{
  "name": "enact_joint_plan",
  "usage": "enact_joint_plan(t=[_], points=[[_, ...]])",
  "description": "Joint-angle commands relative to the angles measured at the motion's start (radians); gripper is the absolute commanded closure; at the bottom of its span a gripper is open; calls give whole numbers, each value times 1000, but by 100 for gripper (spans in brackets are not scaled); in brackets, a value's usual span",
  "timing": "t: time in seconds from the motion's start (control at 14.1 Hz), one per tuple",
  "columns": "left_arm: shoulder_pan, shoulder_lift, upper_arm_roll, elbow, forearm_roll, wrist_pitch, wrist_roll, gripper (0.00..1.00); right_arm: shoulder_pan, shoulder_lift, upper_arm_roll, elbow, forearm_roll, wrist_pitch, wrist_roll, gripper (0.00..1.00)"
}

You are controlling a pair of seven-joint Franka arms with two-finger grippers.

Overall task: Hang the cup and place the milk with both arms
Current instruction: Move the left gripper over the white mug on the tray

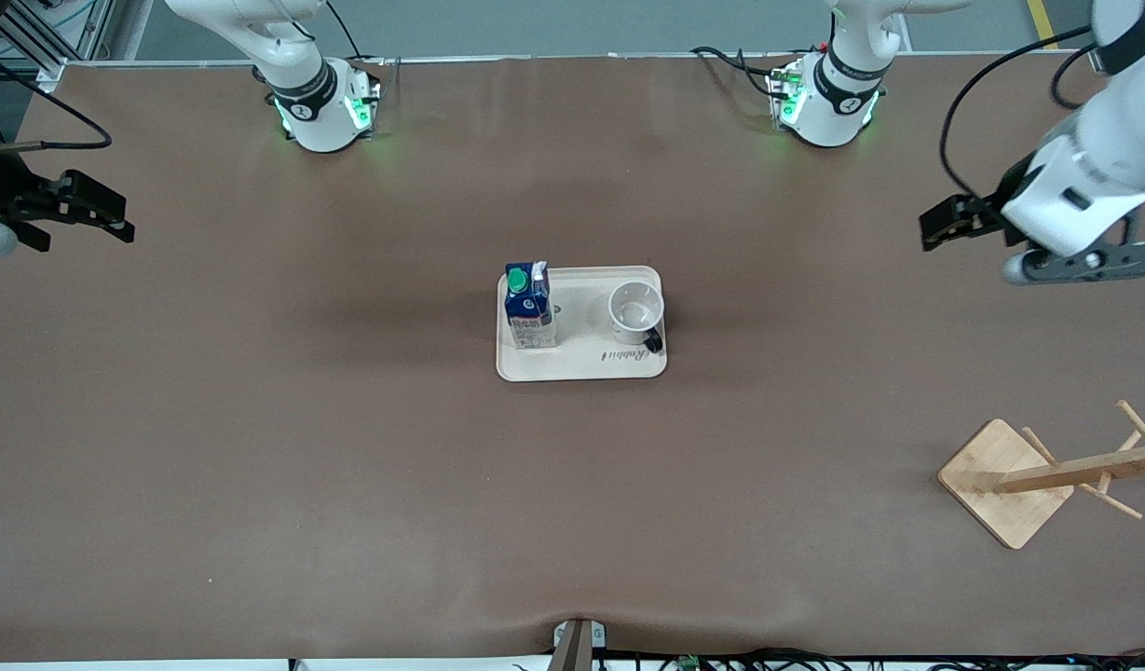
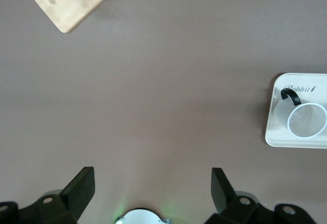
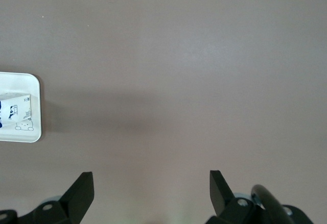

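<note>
The cup (image 1: 636,312), a white mug with a black handle, stands upright on a beige tray (image 1: 581,365) in the middle of the table. The milk (image 1: 529,306), a dark-blue carton with a green cap, stands on the same tray toward the right arm's end. My left gripper (image 1: 940,228) hangs open and empty over bare table near the left arm's end. My right gripper (image 1: 114,216) hangs open and empty over the table's other end. The left wrist view has the left gripper (image 2: 153,183) and the cup (image 2: 306,121) apart. The right wrist view has the right gripper (image 3: 152,185) and the milk (image 3: 15,113) apart.
A wooden cup rack (image 1: 1005,480) with pegs on a square base stands near the left arm's end, nearer the front camera than the tray. Its base (image 2: 66,2) also shows in the left wrist view. Brown tabletop surrounds the tray (image 3: 36,132).
</note>
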Motion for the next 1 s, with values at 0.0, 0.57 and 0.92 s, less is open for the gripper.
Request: enact_joint_plan(t=[0.0,0.57,0.92], points=[[-32,50,-30,-29,-25,47,-115,0,-19,-3,9,7,15,-12,-15,0],[-238,127,-51,-230,-26,362,-559,0,-20,1,9,8,16,-11,-17,0],[-341,210,-51,-300,-23,578,-777,0,-17,13,9,-3,59,-30,-19,0]])
